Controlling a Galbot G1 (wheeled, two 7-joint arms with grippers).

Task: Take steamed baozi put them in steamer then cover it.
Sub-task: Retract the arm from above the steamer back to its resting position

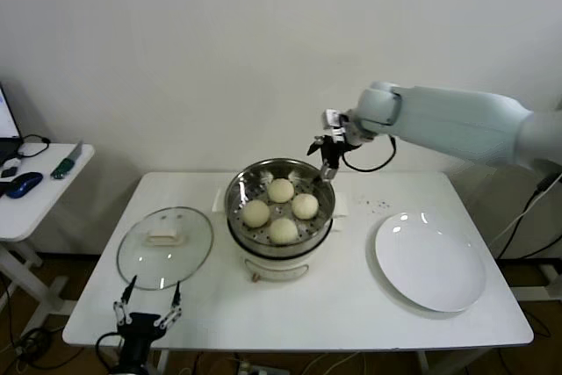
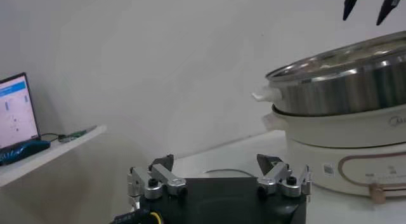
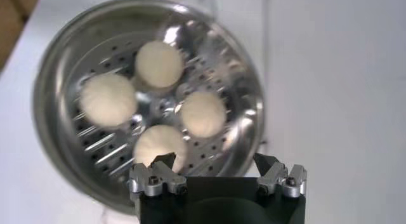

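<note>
Four smooth cream baozi [image 1: 281, 209] sit in shiny steamer [image 1: 241, 186]; right gripper [image 1: 321, 161] spread above rim, left gripper [image 1: 147, 309] spread, moving slowly.

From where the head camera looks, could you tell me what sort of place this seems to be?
Probably an indoor lab or office corner set up as a cooking test bench: a plain white table against a bare wall, an electric steamer on it, and a side desk with a computer mouse.

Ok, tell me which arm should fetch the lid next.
Left, probably. The left gripper hangs open at the table's near edge, just before the glass lid. The right gripper is open above the steamer's far rim, across from it.
</note>
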